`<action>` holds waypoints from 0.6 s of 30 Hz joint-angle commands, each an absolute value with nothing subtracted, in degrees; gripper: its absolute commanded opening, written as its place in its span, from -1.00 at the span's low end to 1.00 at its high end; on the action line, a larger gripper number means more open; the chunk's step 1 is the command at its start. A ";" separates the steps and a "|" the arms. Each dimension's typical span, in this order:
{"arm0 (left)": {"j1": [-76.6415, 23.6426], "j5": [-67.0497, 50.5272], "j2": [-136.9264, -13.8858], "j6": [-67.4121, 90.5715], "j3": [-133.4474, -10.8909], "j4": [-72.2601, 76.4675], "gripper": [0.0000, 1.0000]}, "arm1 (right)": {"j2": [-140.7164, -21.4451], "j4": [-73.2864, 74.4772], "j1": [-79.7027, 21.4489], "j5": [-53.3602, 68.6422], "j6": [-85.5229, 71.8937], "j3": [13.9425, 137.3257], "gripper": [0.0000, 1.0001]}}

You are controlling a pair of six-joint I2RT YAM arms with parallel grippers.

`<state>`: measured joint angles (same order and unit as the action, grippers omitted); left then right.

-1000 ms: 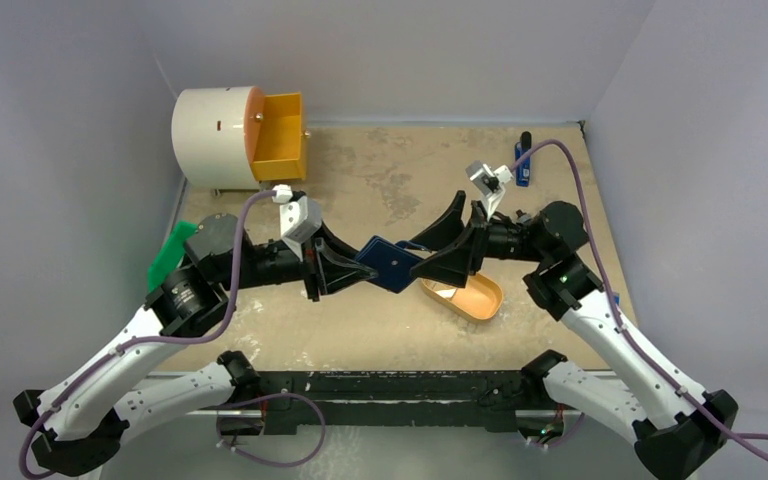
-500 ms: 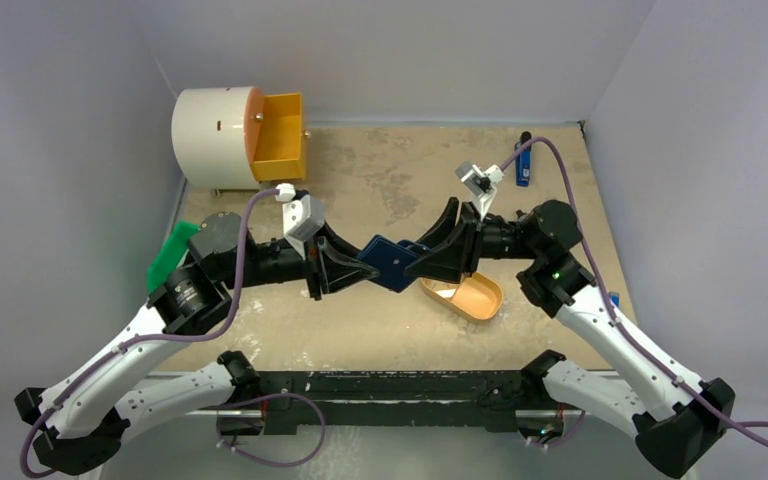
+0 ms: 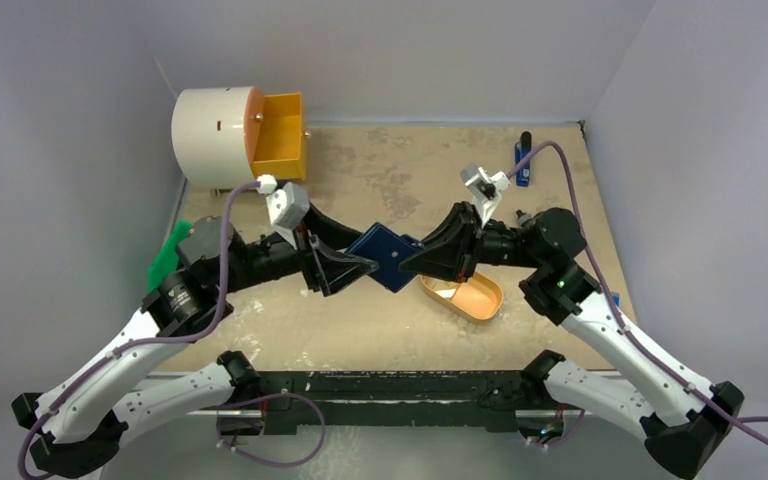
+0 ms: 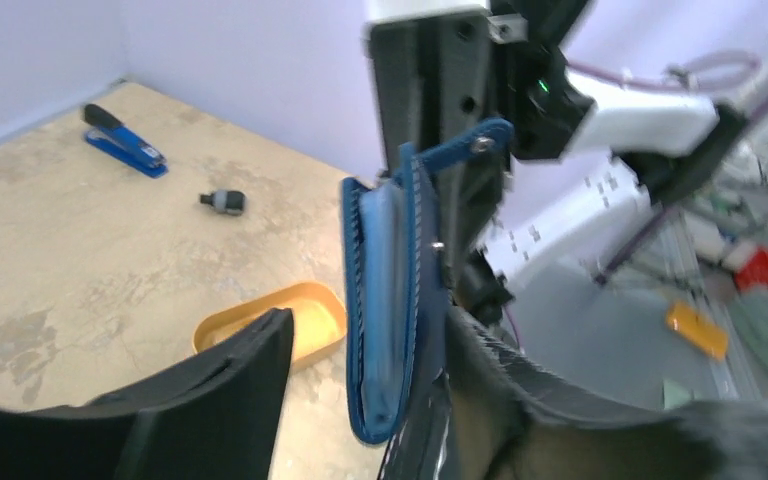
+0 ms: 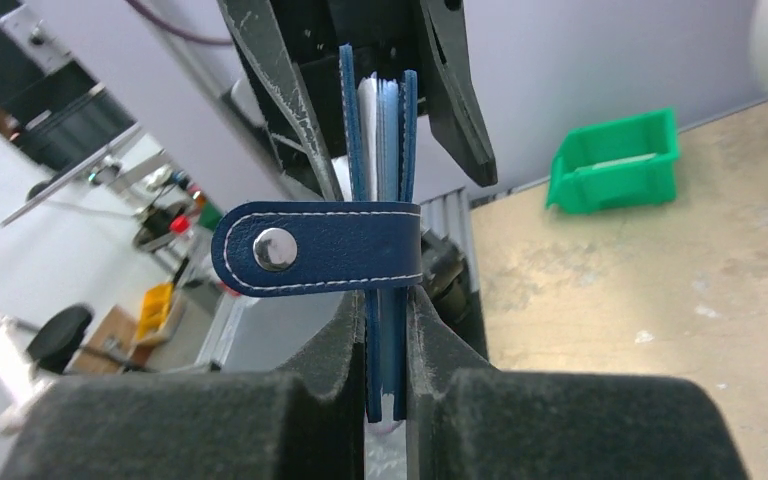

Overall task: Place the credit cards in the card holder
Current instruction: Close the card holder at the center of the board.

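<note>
One navy card holder (image 3: 387,256) hangs in the air over the middle of the table (image 3: 360,330), folded shut and standing on edge between the two arms. The right wrist view shows its snap tab (image 5: 315,248) wrapped across the leaves and a pale sliver between them, which may be a card's edge, though it is too thin to be sure. From the holder's three o'clock side the right gripper (image 3: 408,260) is clenched on it, both fingers pressed flat against the leather. A second ago that claw stood wide. From nine o'clock the left gripper (image 3: 365,254) has done the opposite: it was clamped on the holder a moment back and has now let go, with its fingers standing clear of the holder on either side in the right wrist view. So the holder has just been passed from left to right, and the weight now seems to rest with the right arm alone. At about four o'clock of the holder, down on the table, lies the orange oval tray (image 3: 470,298). Judged from this, the left arm is now free to pull back and fetch or push cards.
</note>
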<state>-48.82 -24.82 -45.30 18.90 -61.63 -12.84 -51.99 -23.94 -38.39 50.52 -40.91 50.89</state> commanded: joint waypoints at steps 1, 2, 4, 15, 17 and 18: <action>-48.65 -11.79 -41.26 28.59 -58.55 -2.85 0.25 | -47.81 -26.52 -38.85 37.45 -38.34 52.65 -1.00; -48.69 -10.37 -40.25 31.39 -56.52 0.87 0.29 | -47.53 -28.02 -38.85 35.72 -38.62 52.26 -1.00; -48.61 -8.04 -38.69 37.40 -52.12 7.91 0.35 | -47.80 -31.52 -38.85 33.64 -39.67 51.64 -1.00; -48.64 -7.11 -44.55 55.93 -43.96 34.59 0.43 | -50.49 -42.47 -38.96 26.98 -44.76 49.00 -1.00; -48.65 -6.27 -45.81 56.57 -43.88 35.91 0.42 | -50.66 -43.01 -39.06 26.24 -45.33 48.72 -1.00; -48.63 -5.72 -46.27 56.74 -43.87 36.05 0.42 | -50.77 -43.29 -39.04 26.13 -45.61 48.52 -1.00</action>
<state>-48.77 -8.05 -45.25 51.64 -44.10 25.87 -51.37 -35.42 -38.65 29.98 -43.55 48.53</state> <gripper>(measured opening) 0.711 0.126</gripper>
